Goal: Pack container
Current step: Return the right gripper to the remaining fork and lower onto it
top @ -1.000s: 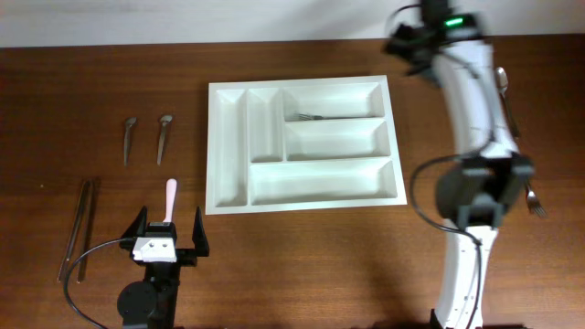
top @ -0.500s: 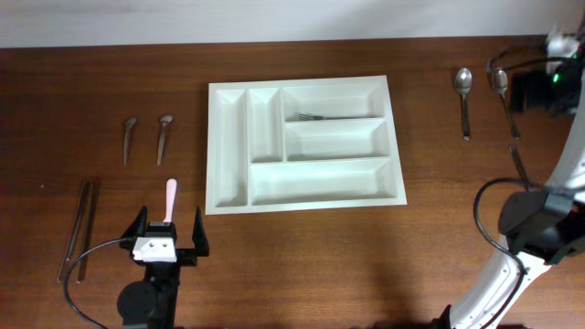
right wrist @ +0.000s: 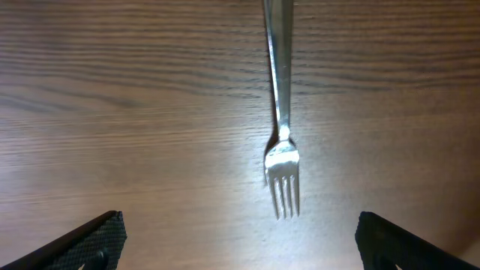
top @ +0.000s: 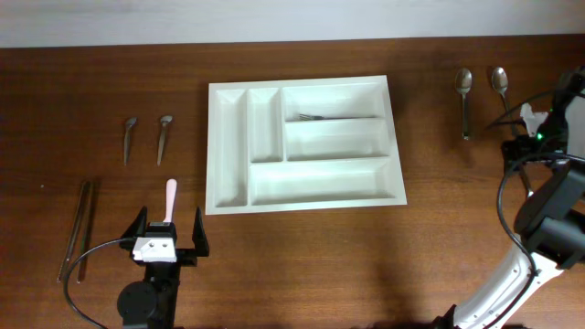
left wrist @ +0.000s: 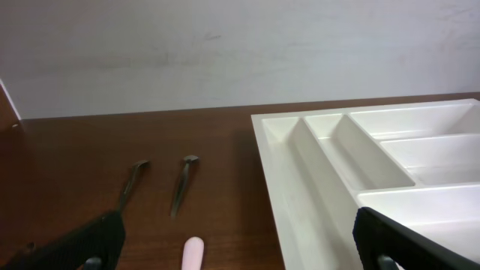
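The container [top: 229,206], a white five-compartment cutlery tray, lies mid-table with one fork [top: 320,117] in its top long compartment. My left gripper [top: 169,239] stands open near the front edge, left of the tray, with a pink-handled utensil [top: 170,196] lying on the table between its fingers. In the left wrist view the gripper [left wrist: 236,244] frames that pink handle [left wrist: 193,253] and the tray's wall [left wrist: 281,176]. My right gripper [right wrist: 240,247] hangs open above a metal fork [right wrist: 281,157] on the bare wood, at the table's right edge, touching nothing.
Two small spoons [top: 129,137] [top: 164,135] lie left of the tray, and two thin dark sticks lie at the far left. Two larger spoons [top: 463,88] [top: 500,80] lie at the back right, beside the right arm [top: 548,183].
The right arm has swung from above the tray's back right corner out to the table's right edge, uncovering the left one of the two spoons. The left arm has not moved.
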Action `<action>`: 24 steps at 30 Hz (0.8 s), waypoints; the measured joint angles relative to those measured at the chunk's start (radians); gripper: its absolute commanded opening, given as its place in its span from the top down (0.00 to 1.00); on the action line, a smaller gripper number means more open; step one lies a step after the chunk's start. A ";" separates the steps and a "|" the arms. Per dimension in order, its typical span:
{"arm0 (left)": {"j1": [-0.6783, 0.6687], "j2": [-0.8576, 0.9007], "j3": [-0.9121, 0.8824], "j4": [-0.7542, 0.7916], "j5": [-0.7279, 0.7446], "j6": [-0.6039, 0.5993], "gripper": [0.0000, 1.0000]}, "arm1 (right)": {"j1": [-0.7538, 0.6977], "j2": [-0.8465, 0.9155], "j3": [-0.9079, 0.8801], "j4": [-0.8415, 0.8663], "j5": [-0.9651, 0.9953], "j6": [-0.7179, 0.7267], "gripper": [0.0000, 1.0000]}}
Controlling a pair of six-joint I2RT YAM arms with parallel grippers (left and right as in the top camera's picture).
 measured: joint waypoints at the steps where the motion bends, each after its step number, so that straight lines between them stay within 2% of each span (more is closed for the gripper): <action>1: 0.000 0.000 0.000 0.000 0.000 0.000 0.01 | -0.013 0.000 -0.006 0.005 -0.006 -0.012 0.01; 11: 0.000 0.000 0.000 0.000 0.000 0.000 0.01 | -0.115 0.017 -0.012 0.051 -0.100 -0.106 0.01; 24: 0.000 0.000 0.000 0.000 0.000 0.000 0.01 | -0.116 0.084 -0.014 0.077 -0.138 -0.154 0.01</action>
